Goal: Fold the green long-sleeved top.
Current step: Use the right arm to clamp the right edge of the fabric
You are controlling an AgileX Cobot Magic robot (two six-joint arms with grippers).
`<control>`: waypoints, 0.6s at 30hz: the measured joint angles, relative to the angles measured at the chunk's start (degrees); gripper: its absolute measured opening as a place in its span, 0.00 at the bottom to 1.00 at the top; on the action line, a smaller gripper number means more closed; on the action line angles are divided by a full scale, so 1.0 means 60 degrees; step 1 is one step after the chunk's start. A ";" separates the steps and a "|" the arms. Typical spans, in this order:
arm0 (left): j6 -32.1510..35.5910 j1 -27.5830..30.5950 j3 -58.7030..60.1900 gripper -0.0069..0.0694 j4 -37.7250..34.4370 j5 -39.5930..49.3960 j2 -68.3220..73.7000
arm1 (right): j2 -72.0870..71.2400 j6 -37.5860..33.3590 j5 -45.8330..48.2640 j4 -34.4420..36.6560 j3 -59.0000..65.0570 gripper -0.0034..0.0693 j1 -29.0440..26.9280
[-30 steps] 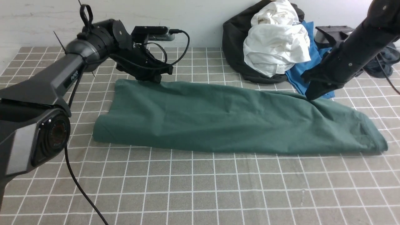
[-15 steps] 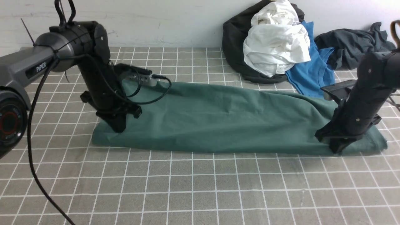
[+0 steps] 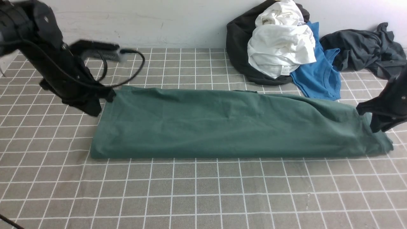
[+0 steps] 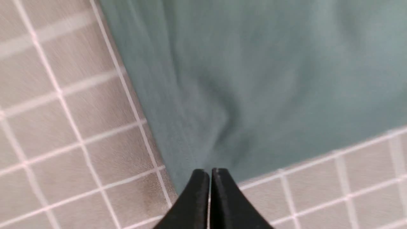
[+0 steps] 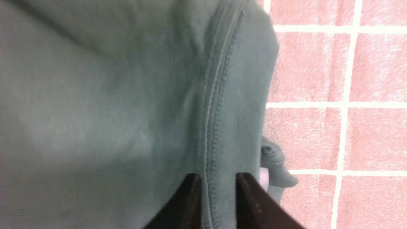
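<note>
Top lay as a long folded band across mid-frame. Left gripper pressed together at its corner, on the left; right gripper spread astride the hem. Next fold likely needs both ends pinched evenly and lifted level.

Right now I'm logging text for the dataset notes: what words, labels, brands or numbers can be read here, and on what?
No text can be read in any view.
White tag on the white garment: print too small to read.
Left arm: motion-blurred, no marking readable.
Green long-sleeved top: no print or label showing.
</note>
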 joint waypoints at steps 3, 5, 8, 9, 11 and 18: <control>0.0159 0.0000 0.0071 0.08 -0.0170 0.0000 -0.1324 | 0.0000 0.0073 0.0058 0.0000 -0.0001 0.52 -0.0079; 0.0208 0.0000 0.0203 0.08 -0.0170 0.0007 -0.2452 | 0.0091 0.0136 -0.0056 -0.0023 0.0018 0.65 -0.0132; 0.0280 0.0000 0.0505 0.08 -0.0241 -0.0003 -0.3906 | 0.0436 0.0156 -0.0432 -0.0111 0.0027 0.75 -0.0203; 0.0316 0.0000 0.0592 0.08 -0.0244 -0.0003 -0.4266 | 0.0555 0.0167 -0.0493 -0.0163 0.0037 0.76 -0.0213; 0.0394 0.0000 0.0963 0.08 -0.0234 -0.0023 -0.5119 | 0.0796 0.0170 -0.0553 -0.0218 0.0047 0.74 -0.0213; 0.0386 0.0000 0.2827 0.08 0.0444 -0.0020 -0.7307 | 0.0935 -0.0027 -0.0459 -0.0238 0.0013 0.38 -0.0213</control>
